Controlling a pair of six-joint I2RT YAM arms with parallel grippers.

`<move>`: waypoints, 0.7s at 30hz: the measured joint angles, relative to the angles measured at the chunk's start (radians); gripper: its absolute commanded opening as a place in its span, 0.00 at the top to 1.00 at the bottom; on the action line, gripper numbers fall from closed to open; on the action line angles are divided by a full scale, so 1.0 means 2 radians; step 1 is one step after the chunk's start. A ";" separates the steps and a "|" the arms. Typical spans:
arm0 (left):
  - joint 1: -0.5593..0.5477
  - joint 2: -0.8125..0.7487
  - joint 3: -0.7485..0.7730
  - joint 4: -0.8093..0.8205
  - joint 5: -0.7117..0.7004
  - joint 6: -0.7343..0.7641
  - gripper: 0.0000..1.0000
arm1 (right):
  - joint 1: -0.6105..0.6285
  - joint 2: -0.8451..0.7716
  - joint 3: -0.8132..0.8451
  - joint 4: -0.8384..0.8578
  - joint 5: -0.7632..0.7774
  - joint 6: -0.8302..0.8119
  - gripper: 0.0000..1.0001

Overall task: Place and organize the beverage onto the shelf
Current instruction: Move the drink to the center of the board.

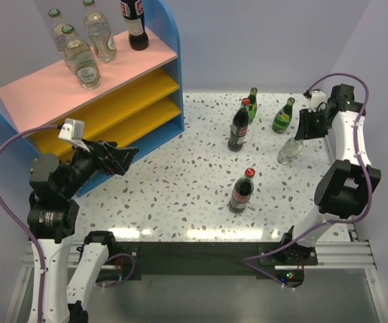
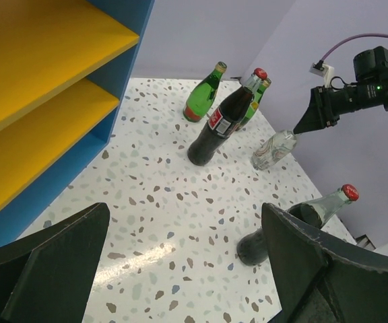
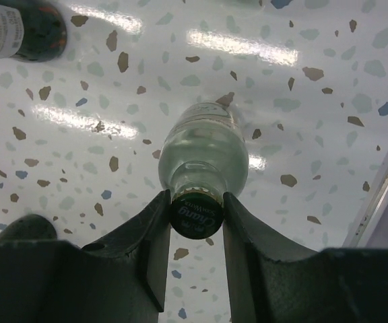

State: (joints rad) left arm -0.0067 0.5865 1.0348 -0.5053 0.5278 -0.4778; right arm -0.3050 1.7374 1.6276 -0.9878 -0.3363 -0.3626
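Observation:
The shelf (image 1: 79,81) stands at the back left, with three clear bottles (image 1: 83,64) and one cola bottle (image 1: 135,23) on its pink top board. My right gripper (image 1: 301,138) is shut on the green cap (image 3: 195,214) of a clear bottle (image 1: 289,151), which tilts over the table at the right; it also shows in the left wrist view (image 2: 273,149). A cola bottle (image 1: 239,128) and two green glass bottles (image 1: 283,116) (image 1: 251,104) stand at the back. Another cola bottle (image 1: 242,190) stands nearer the front. My left gripper (image 1: 123,158) is open and empty beside the shelf's front corner.
The two yellow boards (image 2: 25,101) of the shelf hold nothing in the left wrist view. The table's right edge (image 3: 382,182) runs close to the held bottle. The near cola bottle (image 2: 302,222) sits just beyond my left gripper's right finger (image 2: 315,262).

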 measured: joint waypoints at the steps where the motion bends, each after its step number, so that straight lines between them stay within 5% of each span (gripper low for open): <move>1: 0.000 0.001 -0.002 0.002 0.002 0.000 0.00 | 0.003 -0.006 -0.005 0.000 -0.004 -0.002 0.91; 21: 0.000 0.010 -0.026 0.024 0.039 0.001 0.00 | 0.120 -0.074 -0.056 0.011 -0.024 -0.017 0.92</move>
State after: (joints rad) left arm -0.0071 0.6064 0.9821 -0.4564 0.6056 -0.4751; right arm -0.0658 1.5890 1.5162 -0.9649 -0.3851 -0.3969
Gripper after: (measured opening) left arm 0.997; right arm 0.356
